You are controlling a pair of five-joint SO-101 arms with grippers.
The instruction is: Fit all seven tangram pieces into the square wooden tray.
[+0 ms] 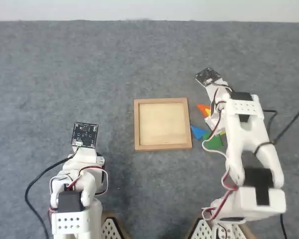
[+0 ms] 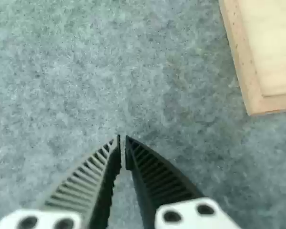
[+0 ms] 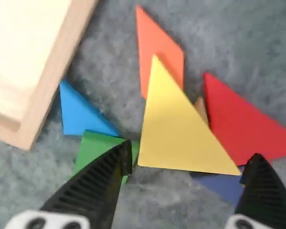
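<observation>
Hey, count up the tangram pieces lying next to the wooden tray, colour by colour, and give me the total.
orange piece: 1
yellow piece: 1
red piece: 1
light blue piece: 1
green piece: 1
dark blue piece: 1, mostly under the yellow one
tan piece: 1, only a sliver showing
Total: 7, all outside the tray

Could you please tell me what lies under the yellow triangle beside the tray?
The yellow triangular piece overlaps an orange parallelogram piece, a tan sliver and a dark blue piece; their covered parts cannot be seen.
</observation>
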